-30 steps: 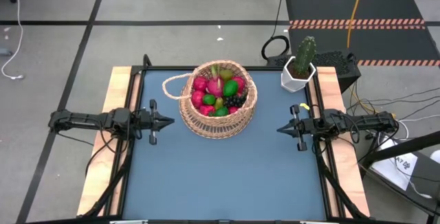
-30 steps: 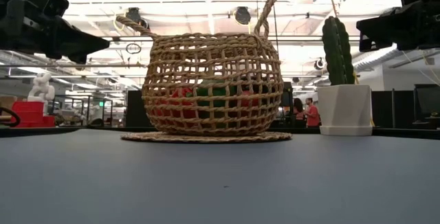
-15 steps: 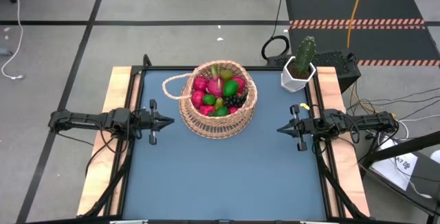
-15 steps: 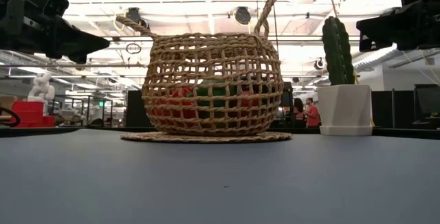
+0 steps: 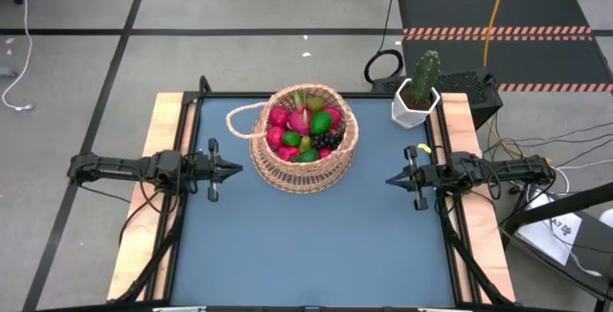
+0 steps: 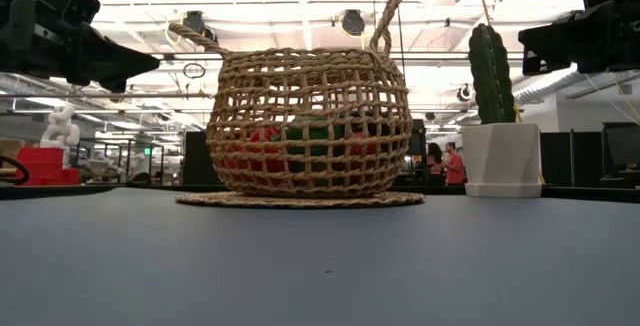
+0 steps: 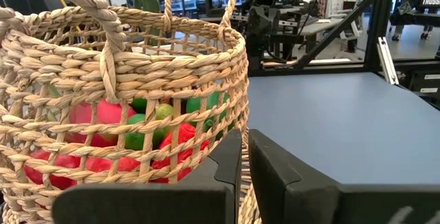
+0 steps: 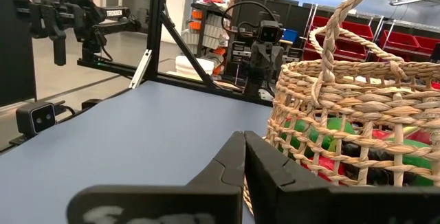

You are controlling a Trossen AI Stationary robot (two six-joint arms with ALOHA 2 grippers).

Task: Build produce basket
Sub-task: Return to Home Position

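Nearest: blue tabletop (image 5: 316,255), bare along its near half.

Mid-depth, left edge: left gripper (image 5: 238,169), above the table and pointing right toward the basket, just short of its wall. Fingers drawn together with only a sliver between them, holding nothing.

Mid-depth, right edge: right gripper (image 5: 389,180), above the table and pointing left, a little apart from the basket. Fingers pressed together, holding nothing.

Farther, centre: round wicker basket (image 5: 305,170), upright on the table between the two grippers, its looped handle (image 5: 239,118) leaning out to the left.

Inside the basket: produce (image 5: 287,138), heaped pink-red and green fruits, with a dark grape bunch (image 5: 330,140) on the right side.

Farthest, right corner: cactus (image 5: 424,73) in a white pot (image 5: 412,111), apart from the basket.
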